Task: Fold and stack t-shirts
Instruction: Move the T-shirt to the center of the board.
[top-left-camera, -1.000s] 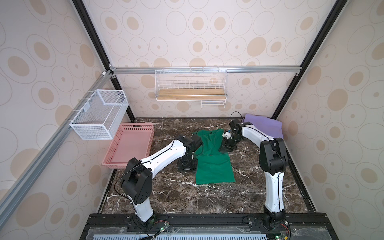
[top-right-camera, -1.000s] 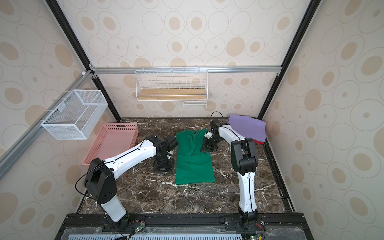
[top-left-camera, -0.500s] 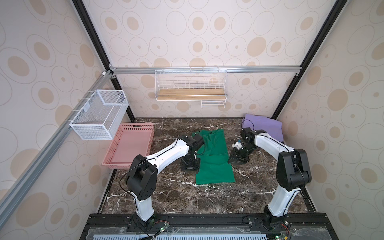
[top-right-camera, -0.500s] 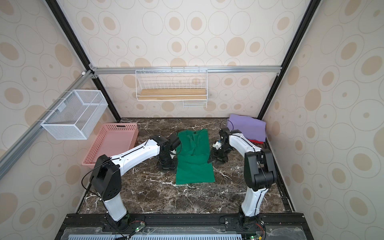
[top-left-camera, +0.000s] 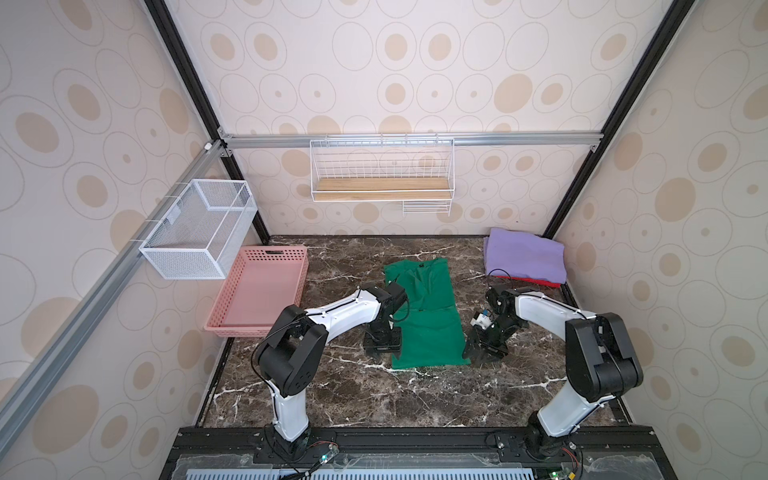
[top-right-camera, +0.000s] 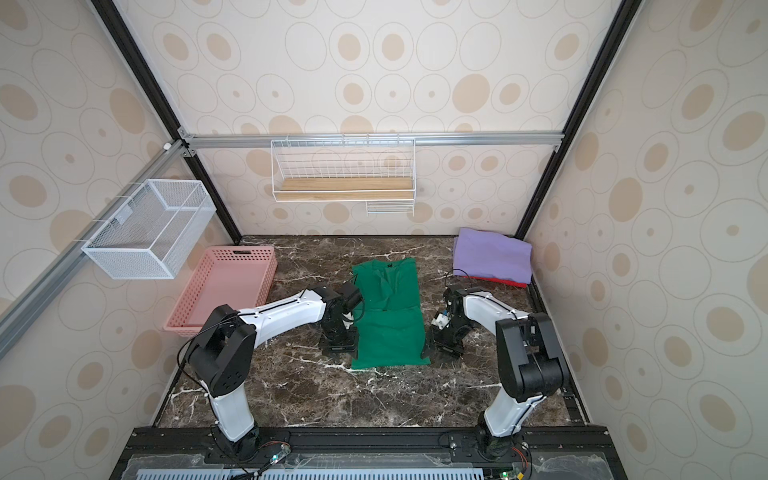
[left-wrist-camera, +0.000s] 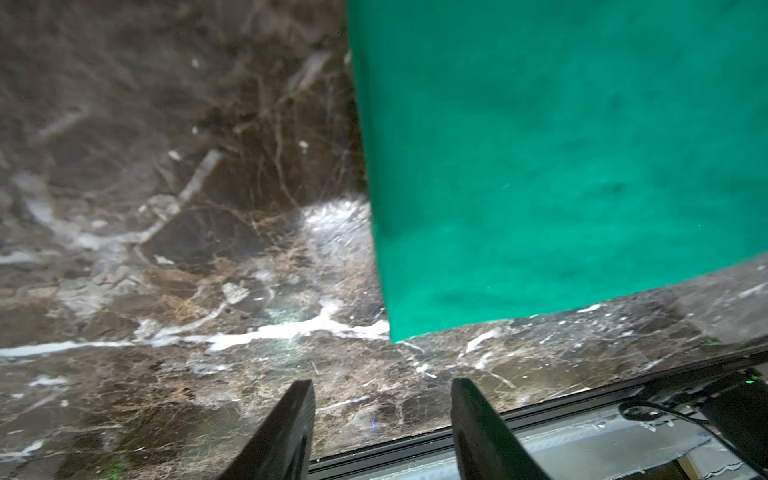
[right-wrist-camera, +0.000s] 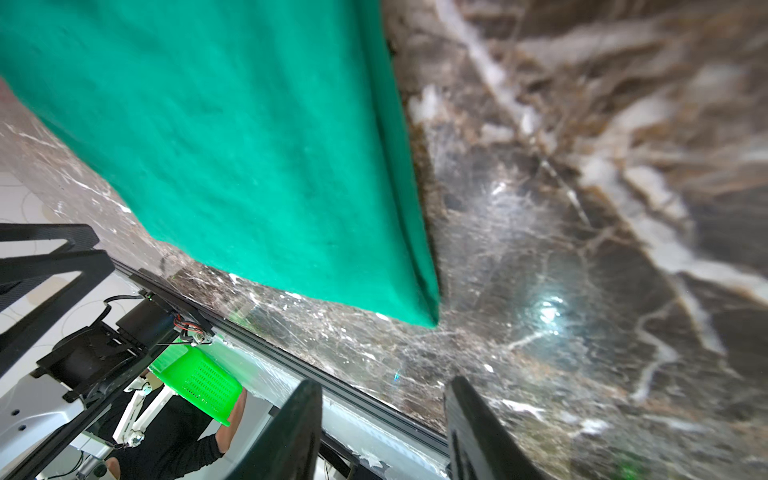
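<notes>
A deep green t-shirt (top-left-camera: 428, 316) (top-right-camera: 390, 320) lies flat in the middle of the marble table, folded into a long narrow strip with its collar at the far end. My left gripper (top-left-camera: 380, 353) (left-wrist-camera: 382, 384) hovers just off the shirt's near left corner (left-wrist-camera: 392, 336), open and empty. Just off the near right corner (right-wrist-camera: 432, 320), my right gripper (top-left-camera: 482, 353) (right-wrist-camera: 382, 384) is also open and empty. A folded lavender t-shirt (top-left-camera: 525, 255) (top-right-camera: 492, 253) rests on a red one (top-left-camera: 540, 283) in the back right corner.
A pink perforated basket (top-left-camera: 272, 249) stands empty at the table's left side. A white mesh basket (top-left-camera: 199, 228) hangs on the left wall, and a wire shelf (top-left-camera: 382, 193) on the back wall. In the right wrist view, a bright green basket (right-wrist-camera: 195, 378) shows beyond the table's front rail.
My right gripper has opened and swung from the shirt's far right side, near the collar, down to its near right corner. The left gripper has shifted slightly nearer along the shirt's left edge.
</notes>
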